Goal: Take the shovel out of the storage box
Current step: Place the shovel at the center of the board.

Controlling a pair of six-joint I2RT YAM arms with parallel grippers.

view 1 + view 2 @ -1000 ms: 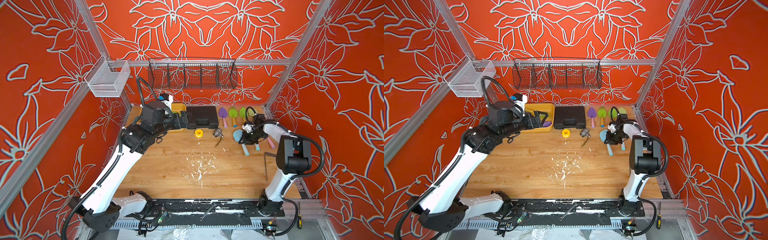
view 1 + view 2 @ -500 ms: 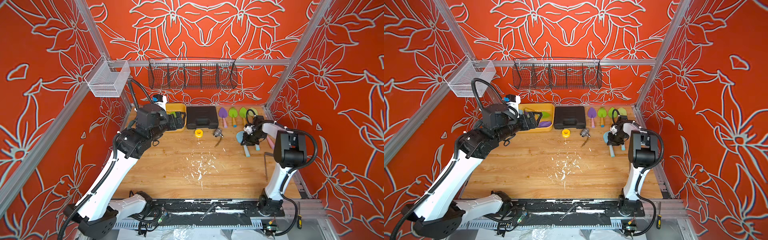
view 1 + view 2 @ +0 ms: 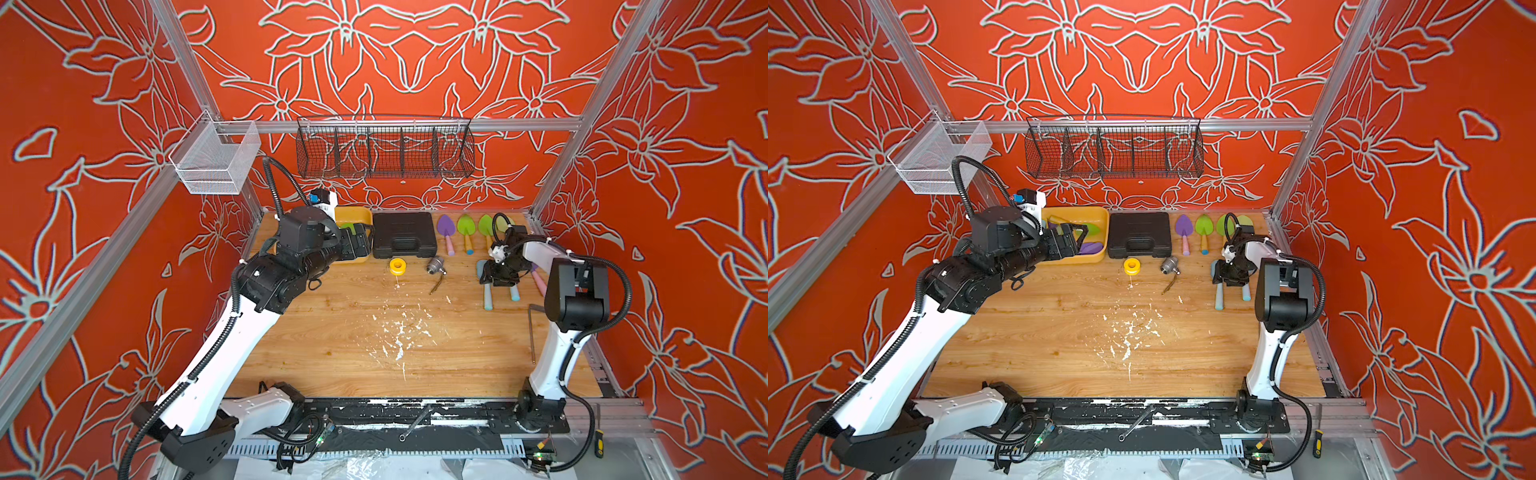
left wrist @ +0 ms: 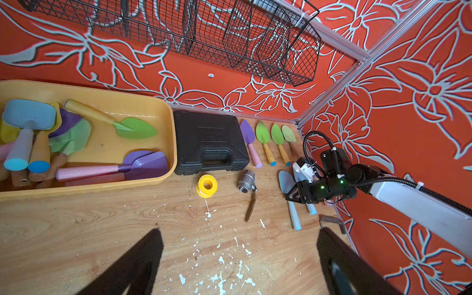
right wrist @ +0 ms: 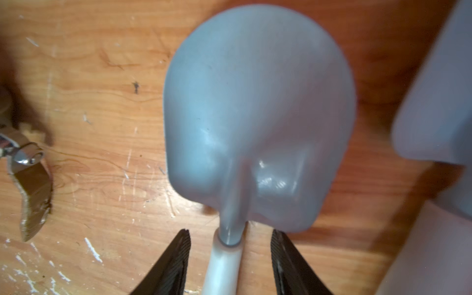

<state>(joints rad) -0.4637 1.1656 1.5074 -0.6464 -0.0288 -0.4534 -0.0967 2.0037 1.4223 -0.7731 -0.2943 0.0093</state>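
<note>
Right tool [image 5: 231,238] parted astride grey shovel [image 5: 255,115] lying on counter [image 5: 102,102]: lift straight up, don't nudge it; left tool [image 4: 238,232] wide, empty, near storage box [image 4: 163,176].

Both top views look down from high at six o'clock over the whole table [image 3: 374,332]. The left wrist view faces two o'clock, sharing the case [image 4: 209,143]; the right wrist view hangs close above a shovel [image 5: 255,115].
</note>
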